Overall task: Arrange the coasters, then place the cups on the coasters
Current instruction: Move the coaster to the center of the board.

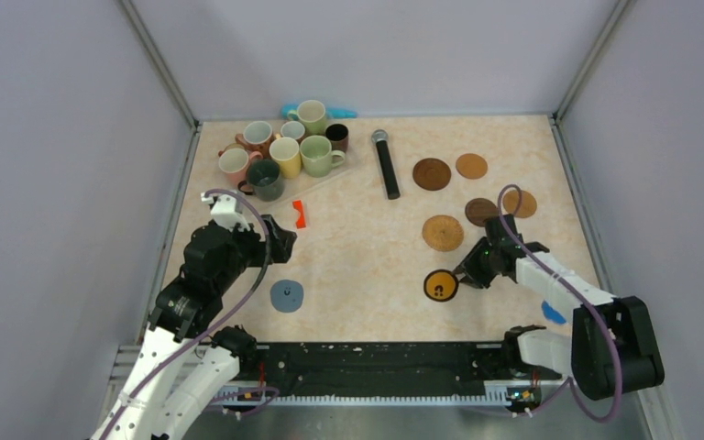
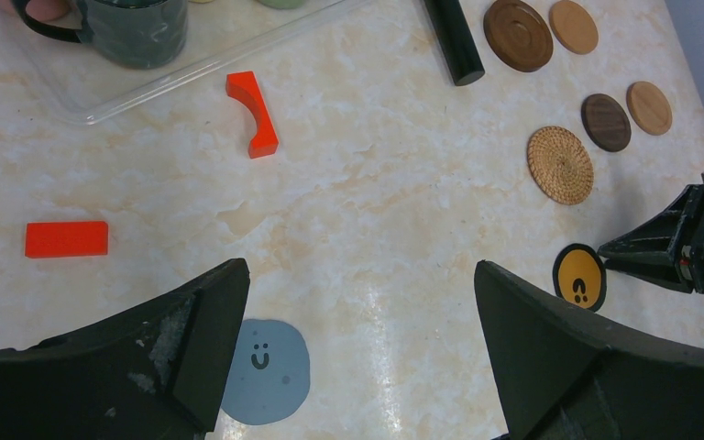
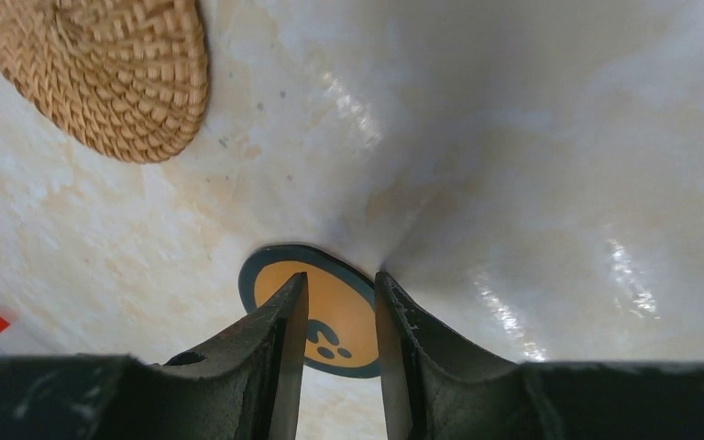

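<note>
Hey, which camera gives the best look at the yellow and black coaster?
The left wrist view: the yellow and black coaster shows almost whole, its face marks readable. The top view shows it whole but small. The right wrist view is closest, but the fingers of the right gripper hide part of it.

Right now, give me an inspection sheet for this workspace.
Surface: marbled table, flat.
Job's things: cups bunched on clear tray, far left; five brown coasters far right; grey-blue coaster near left; black-and-yellow coaster near right.
Clutter: microphone, two red-orange blocks.
Hands: left hand wide open, holding nothing; right hand narrowly parted over black-and-yellow coaster.
Cables: purple cable looped along each arm.
Surroundings: plain grey walls.
</note>
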Controlling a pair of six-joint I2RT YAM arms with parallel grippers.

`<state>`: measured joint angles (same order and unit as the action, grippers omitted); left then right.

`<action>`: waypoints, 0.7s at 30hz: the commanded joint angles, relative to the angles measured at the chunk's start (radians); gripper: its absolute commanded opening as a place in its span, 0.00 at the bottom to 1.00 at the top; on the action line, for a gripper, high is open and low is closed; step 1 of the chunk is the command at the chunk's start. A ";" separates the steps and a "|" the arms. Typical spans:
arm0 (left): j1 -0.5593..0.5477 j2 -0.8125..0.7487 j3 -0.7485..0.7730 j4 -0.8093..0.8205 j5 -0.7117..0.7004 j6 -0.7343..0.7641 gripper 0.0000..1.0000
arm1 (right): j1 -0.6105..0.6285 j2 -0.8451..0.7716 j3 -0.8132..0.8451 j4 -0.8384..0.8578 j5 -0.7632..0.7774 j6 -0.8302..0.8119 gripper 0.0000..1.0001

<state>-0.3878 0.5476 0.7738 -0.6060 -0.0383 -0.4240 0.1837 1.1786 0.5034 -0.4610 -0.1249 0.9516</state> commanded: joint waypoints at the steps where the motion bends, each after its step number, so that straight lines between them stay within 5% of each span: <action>1: -0.003 -0.005 -0.008 0.045 0.009 0.005 0.98 | 0.080 0.008 -0.020 0.014 0.000 0.018 0.33; 10: -0.002 -0.003 -0.008 0.044 0.008 0.005 0.98 | 0.207 0.022 -0.054 0.176 -0.100 -0.087 0.33; 21: -0.002 0.001 -0.009 0.042 0.005 0.004 0.98 | 0.239 0.025 0.059 0.064 0.031 -0.125 0.33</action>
<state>-0.3878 0.5476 0.7738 -0.6060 -0.0387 -0.4240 0.4126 1.2129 0.4873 -0.3290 -0.2035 0.8490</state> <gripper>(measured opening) 0.982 0.331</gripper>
